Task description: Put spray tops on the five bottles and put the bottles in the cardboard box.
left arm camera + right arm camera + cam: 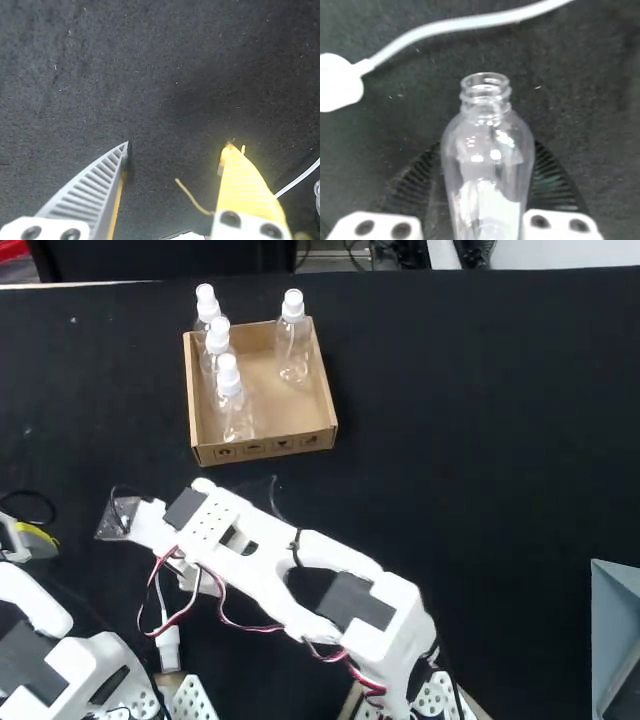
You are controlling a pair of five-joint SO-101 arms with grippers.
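Note:
My right gripper is shut on a clear bottle with a bare, open neck. In the high view this gripper sits low at the table's left, in front of the cardboard box. A white spray top with a long tube lies on the black table just beyond the bottle's neck. Several capped bottles stand in or at the box. My left gripper is open over bare table, holding nothing; in the high view it is at the left edge.
A grey object stands at the table's right front corner. The right arm's white body lies across the front middle. The black table is bare to the right of the box. A thin white tube shows beside the left gripper.

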